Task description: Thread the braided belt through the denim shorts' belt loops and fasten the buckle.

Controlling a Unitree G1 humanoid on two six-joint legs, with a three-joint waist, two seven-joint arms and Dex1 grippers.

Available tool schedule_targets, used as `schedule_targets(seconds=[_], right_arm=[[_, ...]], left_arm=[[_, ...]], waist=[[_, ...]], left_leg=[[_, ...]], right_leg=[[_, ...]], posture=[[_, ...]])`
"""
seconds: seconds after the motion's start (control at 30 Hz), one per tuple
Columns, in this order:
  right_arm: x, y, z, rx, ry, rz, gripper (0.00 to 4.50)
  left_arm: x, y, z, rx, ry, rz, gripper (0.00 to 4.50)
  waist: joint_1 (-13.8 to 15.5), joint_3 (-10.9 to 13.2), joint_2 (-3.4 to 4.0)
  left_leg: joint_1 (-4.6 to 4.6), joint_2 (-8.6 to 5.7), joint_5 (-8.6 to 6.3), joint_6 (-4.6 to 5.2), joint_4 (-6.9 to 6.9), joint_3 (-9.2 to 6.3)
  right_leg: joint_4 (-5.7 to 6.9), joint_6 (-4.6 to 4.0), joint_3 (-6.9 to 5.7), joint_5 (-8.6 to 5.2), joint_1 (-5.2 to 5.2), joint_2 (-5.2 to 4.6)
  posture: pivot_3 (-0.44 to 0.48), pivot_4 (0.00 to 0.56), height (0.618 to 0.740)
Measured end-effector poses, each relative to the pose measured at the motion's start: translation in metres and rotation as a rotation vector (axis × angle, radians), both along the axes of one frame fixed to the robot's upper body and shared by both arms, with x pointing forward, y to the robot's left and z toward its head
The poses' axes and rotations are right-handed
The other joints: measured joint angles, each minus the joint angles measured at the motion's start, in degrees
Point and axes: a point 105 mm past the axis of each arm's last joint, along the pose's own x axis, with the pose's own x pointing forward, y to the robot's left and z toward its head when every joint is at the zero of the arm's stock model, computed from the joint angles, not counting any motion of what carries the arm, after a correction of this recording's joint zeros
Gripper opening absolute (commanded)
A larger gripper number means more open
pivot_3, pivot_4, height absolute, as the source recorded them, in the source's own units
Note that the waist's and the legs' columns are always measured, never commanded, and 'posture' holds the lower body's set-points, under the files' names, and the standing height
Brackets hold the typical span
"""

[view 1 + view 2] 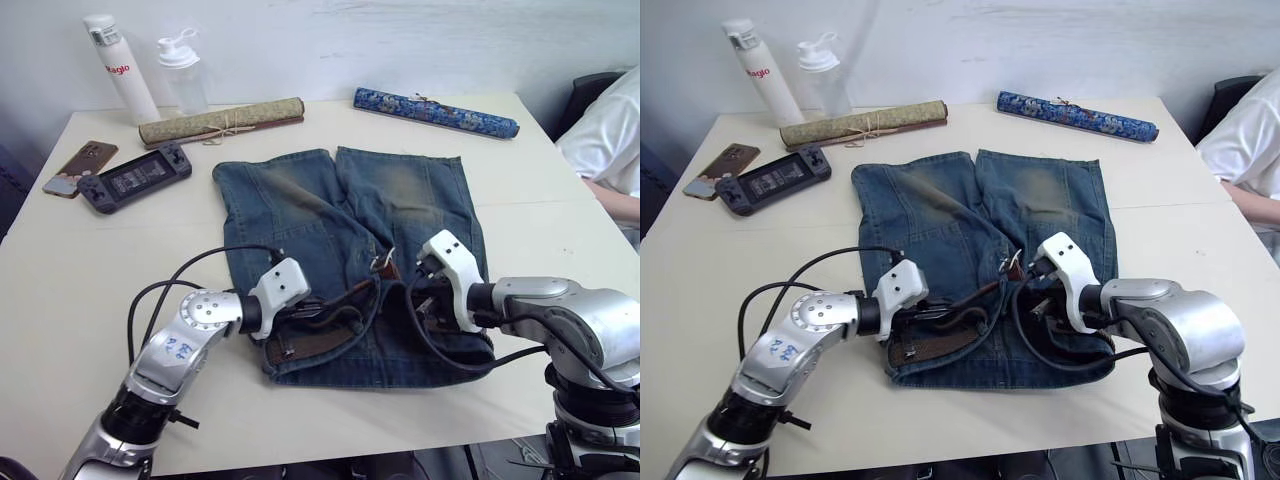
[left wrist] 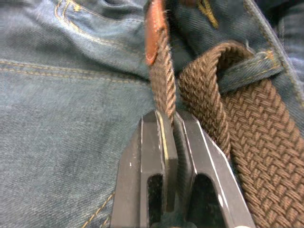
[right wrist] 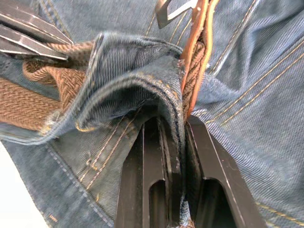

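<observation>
Both arms reach in low over the near edge of the worktop, elbows out, wrists turned toward each other above the waistband of the denim shorts, which lie flat at the centre with the legs pointing to twelve o'clock; the left pincer is narrow, clamped on the braided belt just below its tan leather tip, the strap standing on edge between the two fingers; the right pincer is also narrow, pinching a raised fold of the shorts' waistband, with the leather end of the belt pressed against that fold; the head views place the belt along the waistband at the six o'clock side of the shorts, partly looped between the two pincers, and the buckle sitting at about eleven o'clock of the right pincer; the left wrist view alone shows the strap passing under one of the belt loops; the right wrist view alone shows the buckle's silver metal cut off by the frame edge, and the other pincer's fingers at one corner; how many loops the belt has passed is hard to make out, since the arms and black cables cover the waistband; a person's white sleeve is cut off at three o'clock; a rolled mat lies at eleven o'clock of the shorts.
</observation>
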Motion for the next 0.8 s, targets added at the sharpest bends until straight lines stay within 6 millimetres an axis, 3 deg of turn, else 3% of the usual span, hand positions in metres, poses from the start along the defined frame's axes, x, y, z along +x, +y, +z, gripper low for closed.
schedule_targets(seconds=[0.8], right_arm=[[0.001, 0.009, 0.002, -0.043, -0.032, 0.010, 0.02]], left_arm=[[0.001, -0.029, 0.009, -0.079, -0.022, -0.043, 0.00]], waist=[[-0.1, 0.0, 0.00]], left_leg=[[-0.02, -0.01, -0.01, 0.01, -0.01, -0.02]], right_leg=[[-0.05, 0.00, -0.01, 0.00, 0.01, -0.01]], posture=[[0.000, 0.150, 0.737]])
